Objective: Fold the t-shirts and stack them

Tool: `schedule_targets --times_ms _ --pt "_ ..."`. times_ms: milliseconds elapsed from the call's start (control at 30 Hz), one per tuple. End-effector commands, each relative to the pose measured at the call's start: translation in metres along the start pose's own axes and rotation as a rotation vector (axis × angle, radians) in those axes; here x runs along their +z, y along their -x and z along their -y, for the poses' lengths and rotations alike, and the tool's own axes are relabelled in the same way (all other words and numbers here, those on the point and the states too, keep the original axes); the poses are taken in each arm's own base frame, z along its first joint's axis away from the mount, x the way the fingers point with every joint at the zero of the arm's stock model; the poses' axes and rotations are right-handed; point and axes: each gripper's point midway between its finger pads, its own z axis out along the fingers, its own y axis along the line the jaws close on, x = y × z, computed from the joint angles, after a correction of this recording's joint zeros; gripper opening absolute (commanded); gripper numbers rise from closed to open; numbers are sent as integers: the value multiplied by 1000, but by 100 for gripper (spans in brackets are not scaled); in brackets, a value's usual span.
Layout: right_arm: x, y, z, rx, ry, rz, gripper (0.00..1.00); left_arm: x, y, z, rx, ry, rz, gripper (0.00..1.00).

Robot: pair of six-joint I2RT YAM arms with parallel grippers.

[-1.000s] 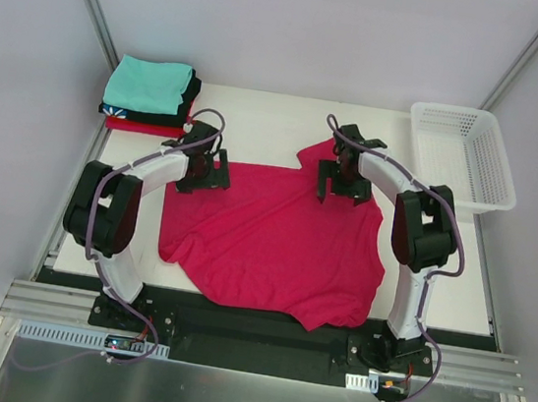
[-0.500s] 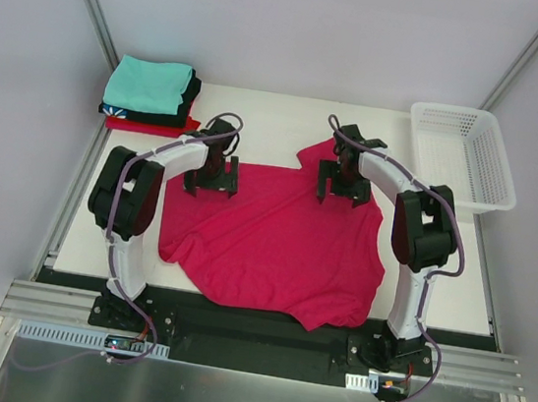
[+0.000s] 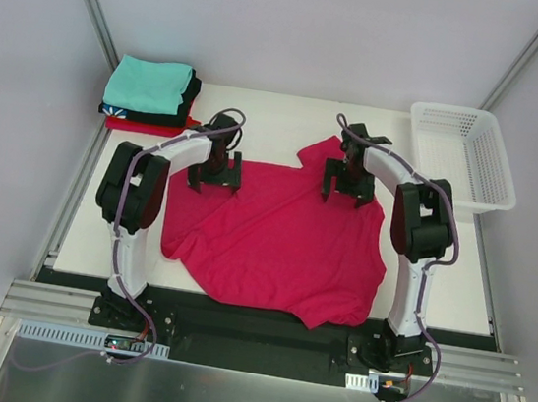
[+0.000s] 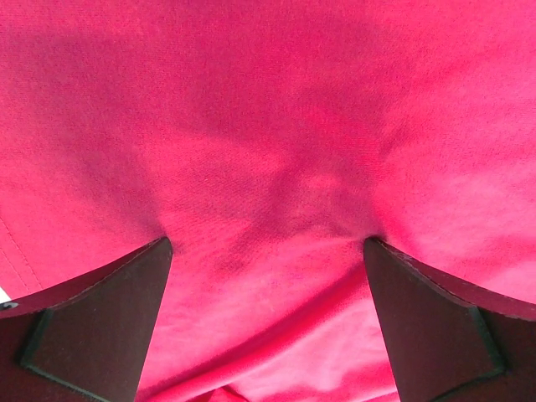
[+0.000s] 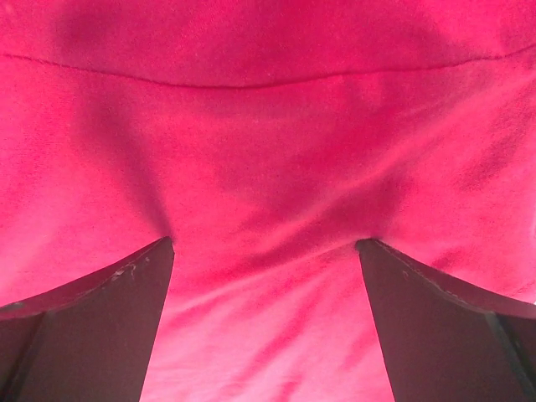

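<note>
Crimson-pink t-shirt (image 4: 276, 126) under the left gripper (image 4: 266, 243): we find both dark fingers (image 4: 100, 318) spread wide with their tips pressed onto the cloth. A slight rise of fabric sits between them and nothing is pinched.
Right gripper (image 5: 264, 243): likewise wide apart, tips on the cloth just short of a stitched seam that runs across at twelve o'clock in its wrist view. Nothing is clamped.
Gripper stations, overhead view: the left gripper (image 3: 215, 176) stands at eleven o'clock on the garment's far edge. The right gripper (image 3: 347, 189) stands at one o'clock, beside a lobe of cloth that juts out at twelve.
Garment condition: the crimson-pink t-shirt (image 3: 274, 241) lies spread but rumpled over the middle of the table (image 3: 280, 118). It is unfolded, and its near edge reaches six o'clock by the arm bases.
Finished stack: at ten o'clock on the table, apart from the garment, with the teal t-shirt (image 3: 148, 84) on top, a black t-shirt (image 3: 189, 101) under it and a red t-shirt (image 3: 145, 127) lowest.
Basket (image 3: 467, 115): white mesh, at two o'clock, untouched.
Step in hand (our judgement): both open grippers are pressing on the cloth to slide the t-shirt away from the arm bases, and the first fold has not begun.
Next move calls for (our judgement): both grippers staying open on the cloth, with an even push toward twelve o'clock so the t-shirt slides flat along the table.
</note>
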Motion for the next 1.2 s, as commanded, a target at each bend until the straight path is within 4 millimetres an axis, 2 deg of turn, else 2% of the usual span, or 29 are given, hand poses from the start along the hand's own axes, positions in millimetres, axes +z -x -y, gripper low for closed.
schedule_targets --times_ms 0,133,167,267,300,433,500,533,567,633,800,1033,1167 --pt "9 18 -7 14 72 -11 96 12 5 5 12 0 -23 99" --pt "11 32 -7 6 80 -25 96 13 21 12 15 -12 5 99" --pt "12 41 -10 4 87 -13 96 13 25 14 16 -16 11 99" --pt "11 52 -6 -3 90 -15 96 20 34 18 23 -24 9 99" --pt "12 64 -3 3 94 -2 96 21 37 20 22 -30 13 99" --pt "14 77 11 24 100 -8 96 23 61 29 23 -54 41 99" --pt "15 84 21 43 102 -3 96 28 66 30 22 -55 33 99" --pt "15 87 25 47 101 4 96 26 77 34 24 -65 53 99" --pt "16 89 28 52 103 4 96 31 77 33 22 -60 37 99" --pt "18 93 39 75 108 6 96 29 90 35 19 -65 57 99" --pt "22 101 64 130 123 9 96 36 102 28 8 -58 59 99" --pt "14 120 64 132 161 59 96 33 117 31 13 -79 85 99" --pt "-1 126 57 115 176 90 96 22 122 34 9 -95 101 99"
